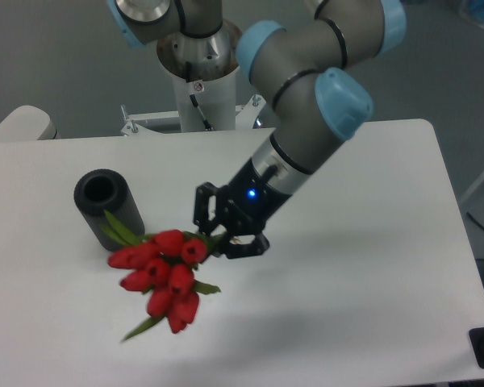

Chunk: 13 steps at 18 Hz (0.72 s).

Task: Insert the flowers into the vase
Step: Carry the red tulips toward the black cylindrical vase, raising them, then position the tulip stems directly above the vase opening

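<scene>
1. Flowers (165, 270), a bunch of red tulip buds with green stems and pointed leaves, are seen just right of and below the vase (107, 207).
2. The buds are spread in a loose cluster that points toward the lower left, away from the tool (226, 234).
3. One green leaf is shown reaching up to the lower right side of the vase; whether it touches the vase cannot be told.
4. Another leaf is seen sticking out at the bottom of the bunch, toward the lower left.
5. The vase, a matte black, thick-walled cylinder, is placed on the white surface (371, 282), with its round hole visible at the top.
6. The tool is found to the right of the vase, at the stem end of the bunch.
7. Its black fingers are closed in around the stems, so the bunch is gripped at its upper right end.
8. A small blue light is lit on the wrist just behind the tool.
9. The arm (306, 121), grey with light blue joint caps, is extended from its base (198, 81) behind the vase, down toward the bunch.
10. A shadow is cast on the surface beneath the buds, to their right.
</scene>
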Each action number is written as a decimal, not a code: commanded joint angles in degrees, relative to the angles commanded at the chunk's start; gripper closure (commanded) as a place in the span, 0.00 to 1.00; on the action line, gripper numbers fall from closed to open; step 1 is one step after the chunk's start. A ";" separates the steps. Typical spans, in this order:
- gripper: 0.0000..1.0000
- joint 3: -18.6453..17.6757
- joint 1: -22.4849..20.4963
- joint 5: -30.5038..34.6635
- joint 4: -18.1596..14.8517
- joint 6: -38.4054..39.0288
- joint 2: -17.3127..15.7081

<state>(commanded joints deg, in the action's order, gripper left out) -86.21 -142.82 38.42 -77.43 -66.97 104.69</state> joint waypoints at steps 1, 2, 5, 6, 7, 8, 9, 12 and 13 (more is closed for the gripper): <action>1.00 -0.62 0.00 -2.10 0.00 0.00 -0.97; 1.00 -1.67 0.18 -4.82 0.09 0.00 -1.76; 1.00 -6.58 0.09 -11.78 0.61 -0.79 -5.71; 1.00 -8.95 -0.08 -13.19 1.84 -1.23 -7.29; 1.00 -11.50 -0.26 -14.77 3.68 -1.49 -8.87; 1.00 -13.70 -0.17 -16.87 5.52 -1.49 -10.28; 1.00 -15.46 0.00 -18.81 6.84 -1.23 -11.51; 1.00 -18.20 0.35 -22.07 7.91 -1.41 -13.45; 1.00 -18.38 0.44 -23.12 8.17 -1.41 -13.46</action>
<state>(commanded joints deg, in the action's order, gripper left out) -104.59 -142.38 15.30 -69.26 -68.38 91.23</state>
